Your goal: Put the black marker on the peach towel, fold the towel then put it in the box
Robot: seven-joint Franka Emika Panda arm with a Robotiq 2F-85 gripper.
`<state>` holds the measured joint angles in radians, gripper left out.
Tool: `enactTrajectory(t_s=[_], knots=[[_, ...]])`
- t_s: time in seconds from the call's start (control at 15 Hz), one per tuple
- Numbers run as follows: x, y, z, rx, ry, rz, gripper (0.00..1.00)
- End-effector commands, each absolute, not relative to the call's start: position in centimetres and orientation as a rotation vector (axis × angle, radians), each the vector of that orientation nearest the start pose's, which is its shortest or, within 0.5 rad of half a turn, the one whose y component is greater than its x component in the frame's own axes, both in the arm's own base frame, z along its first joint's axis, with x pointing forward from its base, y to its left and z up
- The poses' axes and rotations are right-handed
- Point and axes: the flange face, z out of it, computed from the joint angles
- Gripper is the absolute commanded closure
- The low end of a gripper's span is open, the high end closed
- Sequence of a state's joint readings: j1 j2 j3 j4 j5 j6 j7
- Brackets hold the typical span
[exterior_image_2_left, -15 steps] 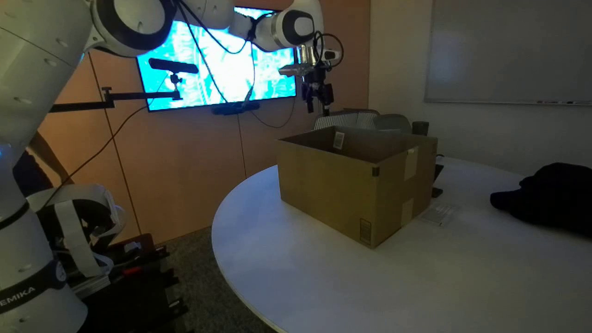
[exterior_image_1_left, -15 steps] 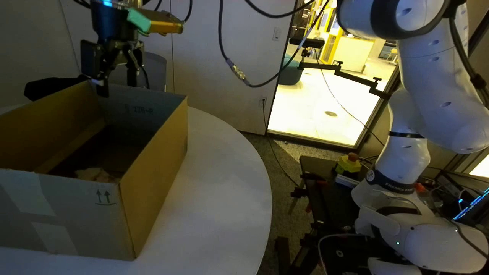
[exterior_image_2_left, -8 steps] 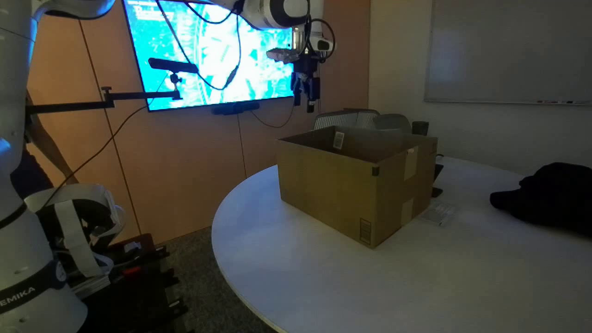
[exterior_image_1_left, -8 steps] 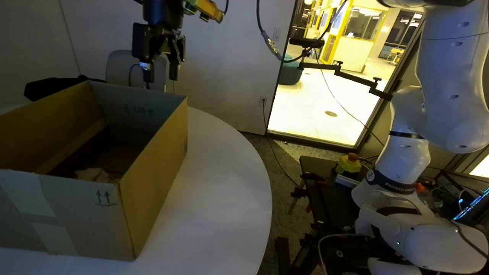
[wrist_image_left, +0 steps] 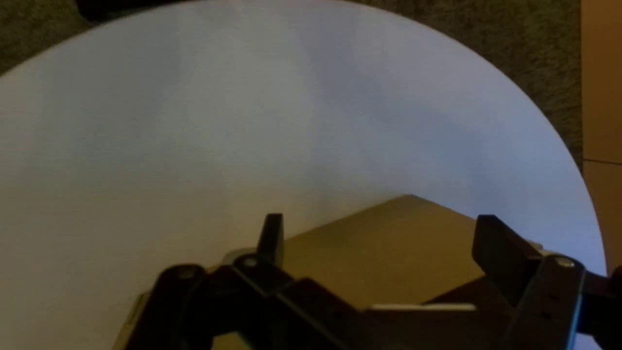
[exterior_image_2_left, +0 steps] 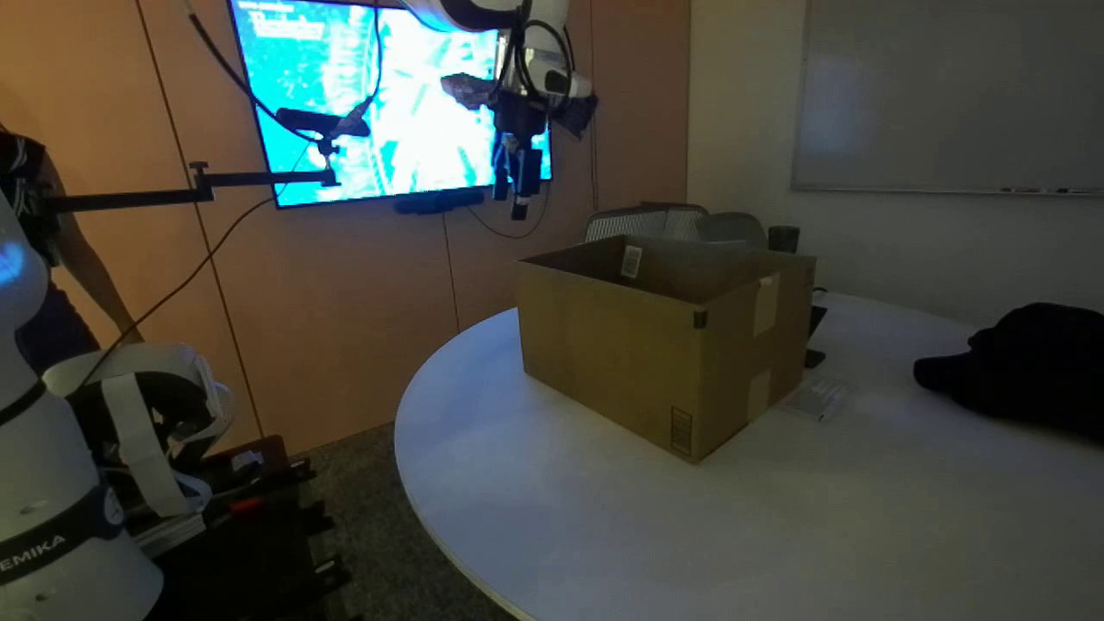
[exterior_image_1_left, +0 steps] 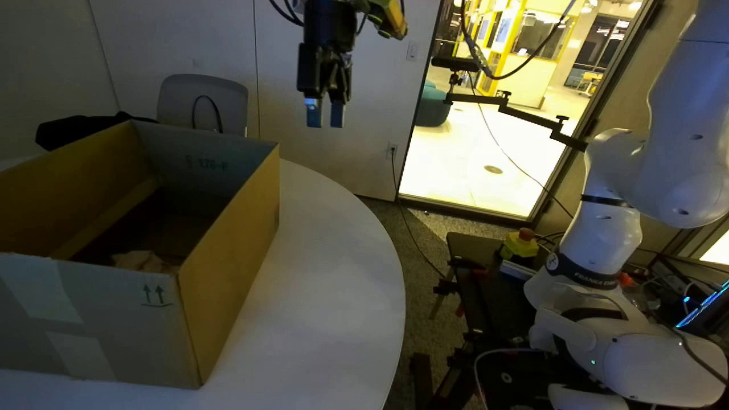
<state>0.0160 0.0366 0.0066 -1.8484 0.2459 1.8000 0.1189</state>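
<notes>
Brown cardboard: found the box (exterior_image_1_left: 236, 256) standing open-topped on the round white table (exterior_image_1_left: 330, 285), at left in an exterior view. Noted the peach towel (exterior_image_1_left: 141, 261) inside it, rumpled, toward the near right corner, partly hidden by the near wall. Unable to place the black marker. Observed the gripper (exterior_image_1_left: 326, 117) hanging in the air to the right of the box, apart from it, with fingers (wrist_image_left: 500, 253) spread wide in the wrist view. Logged a grey chair (exterior_image_1_left: 205, 88) beyond the far wall.

Office meeting room — whiteboard (exterior_image_2_left: 949, 95) | wall screen (exterior_image_2_left: 423, 95) | round-edged table (exterior_image_1_left: 330, 296) | grey chair (exterior_image_1_left: 205, 111)
</notes>
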Motion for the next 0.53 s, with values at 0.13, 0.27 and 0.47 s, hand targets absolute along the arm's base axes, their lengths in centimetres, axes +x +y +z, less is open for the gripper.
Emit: enactTrajectory(t_s=[0.13, 0.27, 0.47], knots=[[44.6, 2.6, 48.2, -2.949, 0.082, 0.318, 0.0], [40.7, 2.3, 47.6, -3.013, 0.042, 0.389, 0.0], [41.4, 2.0, 47.0, -3.041, 0.054, 0.432, 0.0]])
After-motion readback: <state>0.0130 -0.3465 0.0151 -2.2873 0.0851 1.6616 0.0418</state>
